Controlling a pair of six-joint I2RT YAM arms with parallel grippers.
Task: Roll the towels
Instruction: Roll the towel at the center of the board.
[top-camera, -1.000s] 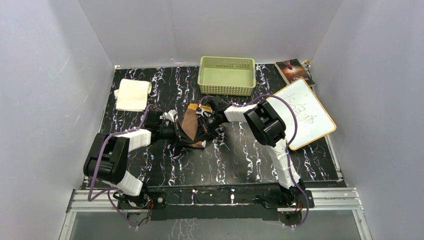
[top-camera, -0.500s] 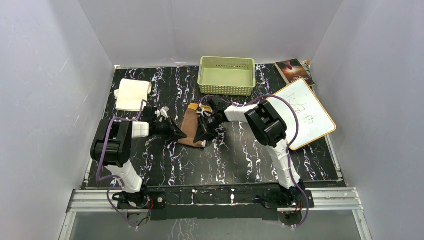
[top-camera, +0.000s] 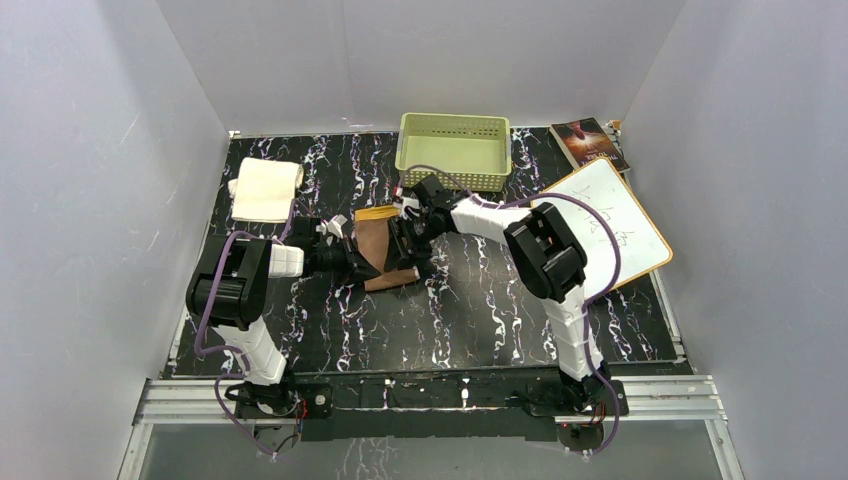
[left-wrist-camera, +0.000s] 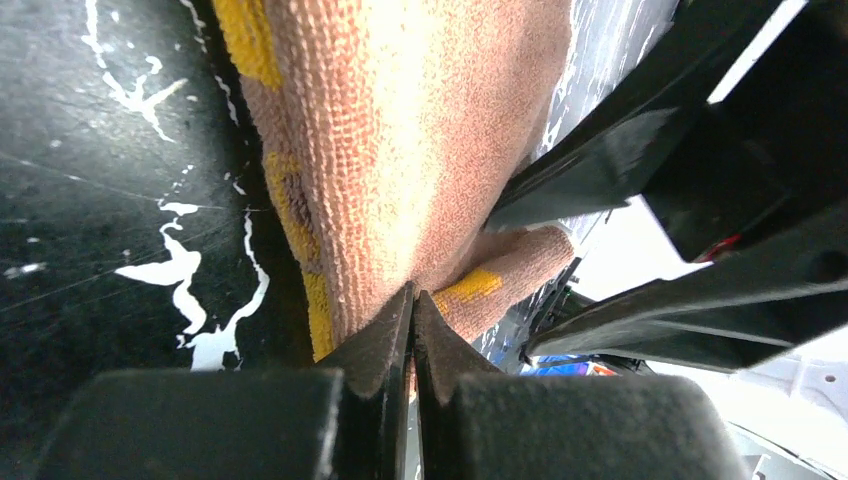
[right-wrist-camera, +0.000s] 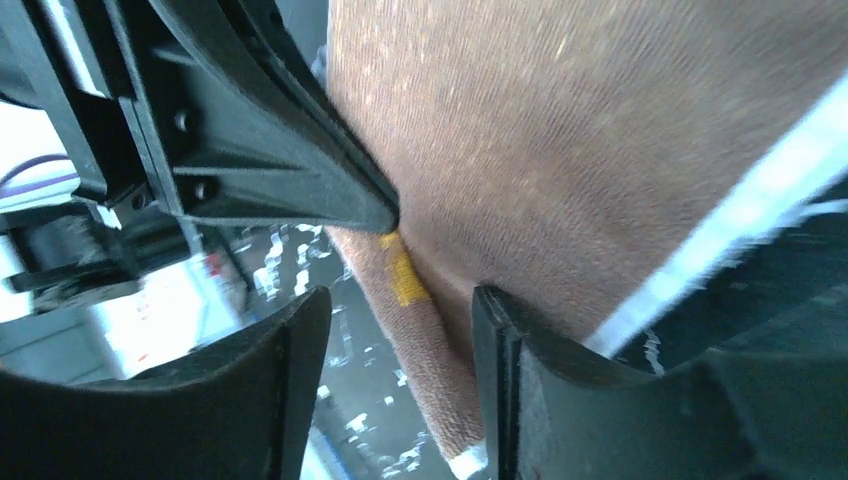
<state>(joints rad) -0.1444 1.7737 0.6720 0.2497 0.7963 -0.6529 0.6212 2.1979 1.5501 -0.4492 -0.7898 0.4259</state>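
The mustard-yellow and brown towel (top-camera: 380, 245) lies mid-table, its near edge curled into a short fold. My left gripper (top-camera: 352, 262) is at its left edge, and in the left wrist view the gripper (left-wrist-camera: 413, 292) is shut, pinching the brown towel (left-wrist-camera: 400, 130). My right gripper (top-camera: 410, 240) is at the towel's right side. In the right wrist view the gripper (right-wrist-camera: 400, 300) is open with the towel's folded edge (right-wrist-camera: 420, 330) between the jaws. The cream-white towel (top-camera: 265, 190) lies folded flat at the far left.
A pale green basket (top-camera: 452, 150) stands at the back centre. A white board with an orange rim (top-camera: 605, 225) lies at the right, and a book (top-camera: 588, 142) sits behind it. Grey walls enclose the black marbled table (top-camera: 480, 320).
My left gripper has swung onto the towel's left edge and closed on it. The right gripper has shifted a little toward the back. The towel's near edge has curled up.
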